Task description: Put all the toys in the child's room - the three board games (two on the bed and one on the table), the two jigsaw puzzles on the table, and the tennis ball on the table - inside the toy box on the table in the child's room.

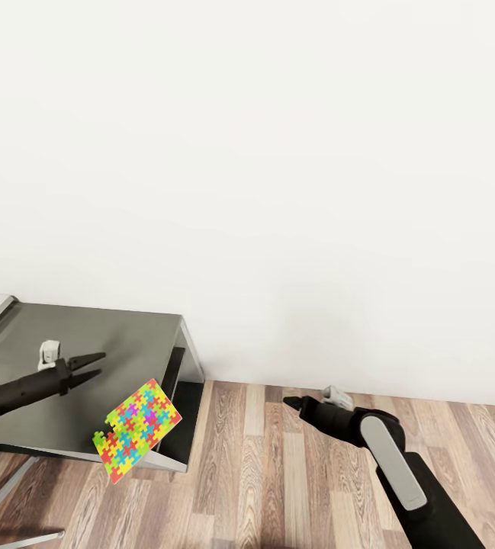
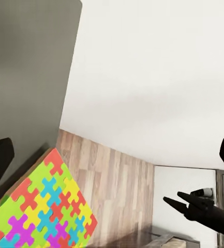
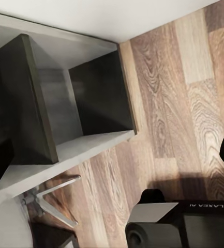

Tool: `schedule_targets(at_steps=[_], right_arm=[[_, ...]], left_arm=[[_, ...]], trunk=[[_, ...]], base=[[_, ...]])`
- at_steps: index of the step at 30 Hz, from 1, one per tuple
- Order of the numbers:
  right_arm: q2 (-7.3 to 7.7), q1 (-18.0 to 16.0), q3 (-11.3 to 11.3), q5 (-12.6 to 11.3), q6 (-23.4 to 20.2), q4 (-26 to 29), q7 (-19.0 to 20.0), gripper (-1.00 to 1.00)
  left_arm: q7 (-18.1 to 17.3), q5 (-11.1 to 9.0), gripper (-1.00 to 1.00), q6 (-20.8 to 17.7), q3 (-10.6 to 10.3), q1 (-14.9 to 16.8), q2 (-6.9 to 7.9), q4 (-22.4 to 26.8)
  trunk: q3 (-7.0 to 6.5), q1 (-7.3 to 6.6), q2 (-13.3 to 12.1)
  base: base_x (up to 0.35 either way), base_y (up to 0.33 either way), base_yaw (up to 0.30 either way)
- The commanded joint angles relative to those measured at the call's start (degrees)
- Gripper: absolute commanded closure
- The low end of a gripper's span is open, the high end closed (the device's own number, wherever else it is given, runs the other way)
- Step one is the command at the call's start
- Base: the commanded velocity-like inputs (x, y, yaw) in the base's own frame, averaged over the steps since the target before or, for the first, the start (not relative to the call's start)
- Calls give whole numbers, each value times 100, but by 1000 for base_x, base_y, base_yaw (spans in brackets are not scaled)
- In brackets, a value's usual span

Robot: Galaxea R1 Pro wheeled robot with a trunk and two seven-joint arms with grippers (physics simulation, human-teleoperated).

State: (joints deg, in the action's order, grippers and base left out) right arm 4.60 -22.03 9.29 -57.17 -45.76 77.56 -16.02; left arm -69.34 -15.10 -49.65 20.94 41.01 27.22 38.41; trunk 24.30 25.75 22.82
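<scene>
Left gripper [image 1: 93,364] hung over the dark grey cabinet [image 1: 87,335], jaws spread, holding nothing. Jigsaw puzzle [image 1: 136,431] sat tilted at the cabinet's front corner, apparently overhanging the edge. Right gripper [image 1: 291,401] was above the wood floor [image 1: 278,473]; couldn't tell its jaw state.

A dark grey cabinet [image 1: 87,335] is seen against the white wall [image 1: 278,152], standing on the wood plank floor [image 1: 278,473]. A many-coloured jigsaw puzzle [image 1: 136,429] is seen at the cabinet's front corner, overhanging its edge.
</scene>
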Motion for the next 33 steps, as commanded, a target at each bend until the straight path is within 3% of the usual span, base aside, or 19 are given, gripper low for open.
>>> schedule_targets(at_steps=[1, 11, 18, 25, 33], right_arm=[[5, -6, 14, -59, -4, 5, -60, -100], [6, -12, 29, -58, -3, -4, -48, -100], [6, -12, 21, -58, 11, 14, -32, -100], [6, -12, 5, -59, 24, 20, -17, -100], [6, -12, 3, -69, 26, 38, -11, -100]], left_arm=[[6, -14, -100, -35, 20, 4, -5, -1], [23, -28, -100, -15, 83, 4, 2, -1], [18, -26, -100, 18, 266, 4, -5, -1], [17, -28, -100, 22, 296, 4, -17, 6], [14, -27, -100, 25, 298, 4, -22, 8]], trunk=[[9, 3, 10], [9, 3, 10], [9, 3, 10], [9, 3, 10], [9, 3, 10]], base=[[0, 0, 0], [-25, 106, 0], [-10, 59, 0], [-1, 31, 0], [0, 208, 0]])
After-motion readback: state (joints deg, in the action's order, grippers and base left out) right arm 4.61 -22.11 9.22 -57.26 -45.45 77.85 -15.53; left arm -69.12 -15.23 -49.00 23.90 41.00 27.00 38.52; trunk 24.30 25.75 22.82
